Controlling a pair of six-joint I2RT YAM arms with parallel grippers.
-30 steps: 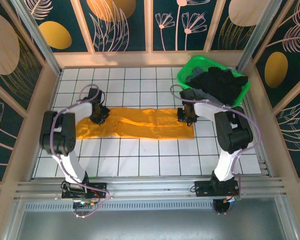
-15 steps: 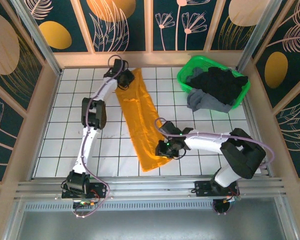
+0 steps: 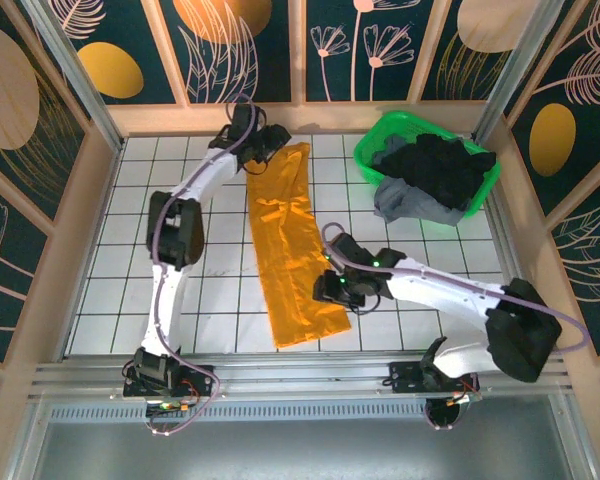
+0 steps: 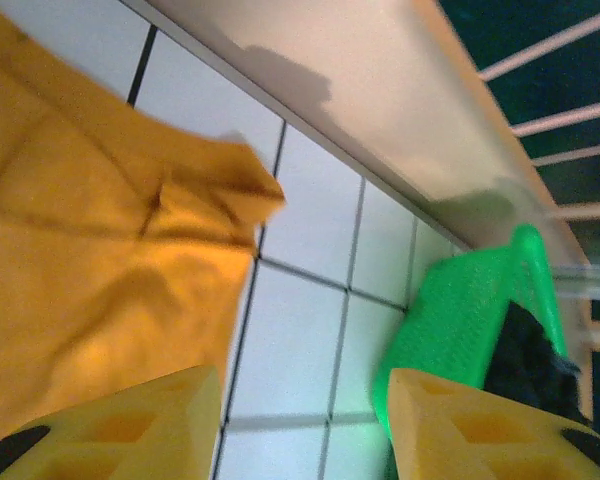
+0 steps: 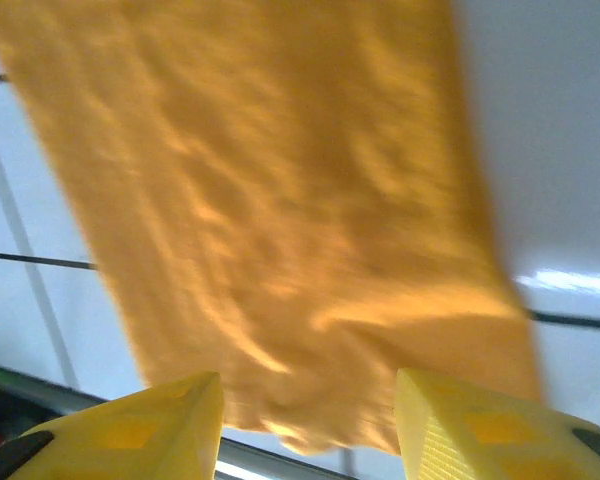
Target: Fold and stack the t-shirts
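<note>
Top external view, mustard-orange cloth t-shirt [image 3: 292,240] stretched centre frame, left gripper [image 3: 268,140] apart at its top end, right gripper [image 3: 332,290] apart lower right.

orange t-shirt [image 4: 90,270] is lying wrinkled across the left, one corner poking out onto the white tiled table [image 4: 300,340]. left gripper [image 4: 305,425] is showing its yellow fingers [image 4: 140,415] spread apart, nothing between. green basket [image 4: 460,320] is sitting right, black cloth [image 4: 525,350] bunching inside. beige ledge [image 4: 360,90] is running along the top.
</note>
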